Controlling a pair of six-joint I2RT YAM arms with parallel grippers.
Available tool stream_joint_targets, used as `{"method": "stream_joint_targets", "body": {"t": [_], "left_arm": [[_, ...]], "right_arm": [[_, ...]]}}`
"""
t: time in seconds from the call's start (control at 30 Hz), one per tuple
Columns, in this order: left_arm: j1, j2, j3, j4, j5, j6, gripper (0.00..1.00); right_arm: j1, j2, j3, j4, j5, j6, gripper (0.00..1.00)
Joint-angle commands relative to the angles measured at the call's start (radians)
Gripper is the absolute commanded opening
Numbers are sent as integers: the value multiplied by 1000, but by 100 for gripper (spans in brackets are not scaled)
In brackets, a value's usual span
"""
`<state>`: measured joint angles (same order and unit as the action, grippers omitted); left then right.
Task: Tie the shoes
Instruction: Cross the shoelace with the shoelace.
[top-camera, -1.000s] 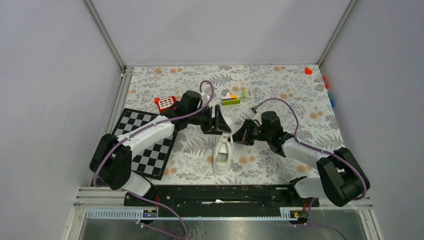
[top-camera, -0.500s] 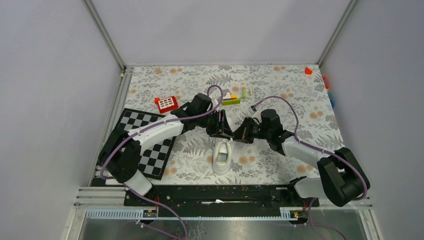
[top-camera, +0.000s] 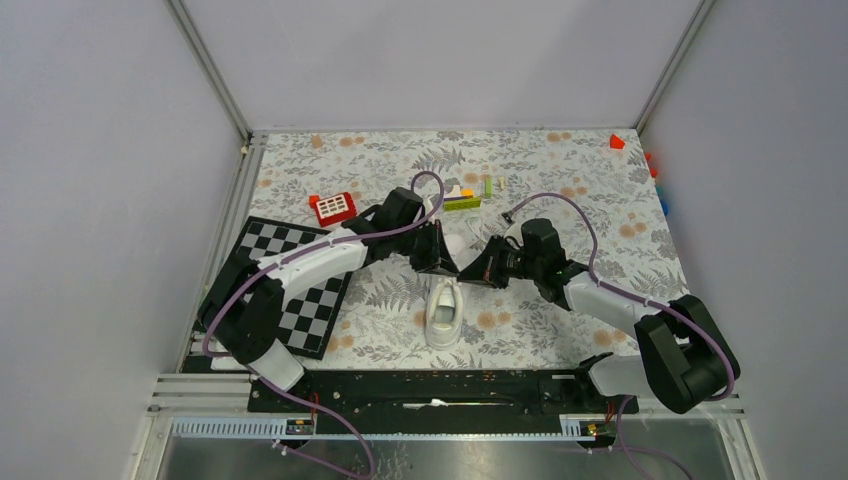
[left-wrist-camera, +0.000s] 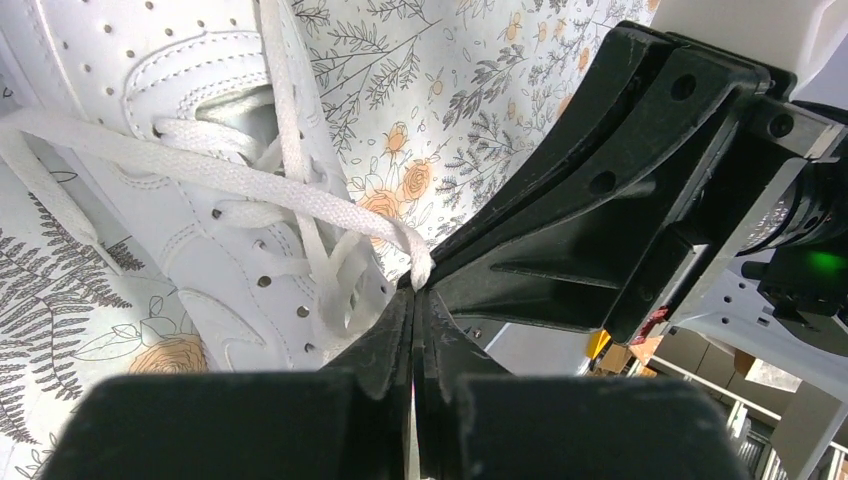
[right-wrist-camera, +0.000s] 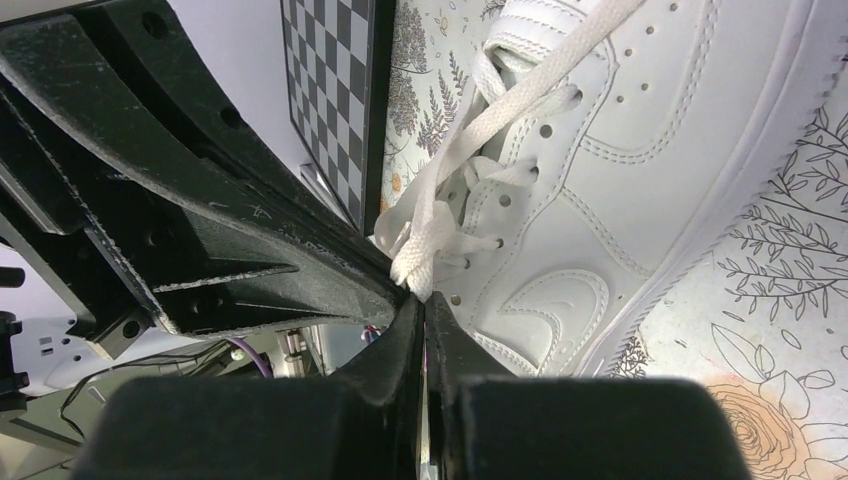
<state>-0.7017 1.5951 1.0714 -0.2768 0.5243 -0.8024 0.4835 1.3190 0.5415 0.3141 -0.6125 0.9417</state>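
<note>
One white sneaker (top-camera: 446, 310) lies on the floral mat, toe away from the arm bases. Both grippers meet tip to tip just above its laced top. My left gripper (top-camera: 451, 266) is shut, and a white lace (left-wrist-camera: 200, 165) runs from the shoe (left-wrist-camera: 130, 90) into its fingertips (left-wrist-camera: 414, 296). My right gripper (top-camera: 471, 273) is shut too, pinching a folded piece of lace (right-wrist-camera: 425, 245) just above the shoe's side (right-wrist-camera: 640, 170). Each wrist view shows the other gripper's black fingers close in front.
A checkerboard (top-camera: 290, 290) lies left of the shoe under the left arm. A red toy (top-camera: 332, 207) and a small pile of coloured blocks (top-camera: 463, 197) sit behind the grippers. A red block (top-camera: 617, 141) is at the far right corner.
The left gripper came down a little and shut on the lace. The right arm has barely moved and stayed shut.
</note>
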Motion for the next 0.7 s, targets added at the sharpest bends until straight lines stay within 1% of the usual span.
{"method": "stream_joint_targets", "body": {"t": [0.0, 0.17, 0.43, 0.67], "left_arm": [[-14, -38, 32, 27, -1, 4, 0], [10, -75, 2, 4, -18, 23, 0], [92, -121, -73, 5, -13, 48, 0], [104, -98, -110, 33, -12, 53, 0]], "right_arm": [[10, -25, 32, 28, 10, -7, 0], [9, -29, 27, 36, 11, -1, 0], [9, -73, 24, 7, 18, -11, 0], [9, -72, 13, 19, 1, -13, 0]]}}
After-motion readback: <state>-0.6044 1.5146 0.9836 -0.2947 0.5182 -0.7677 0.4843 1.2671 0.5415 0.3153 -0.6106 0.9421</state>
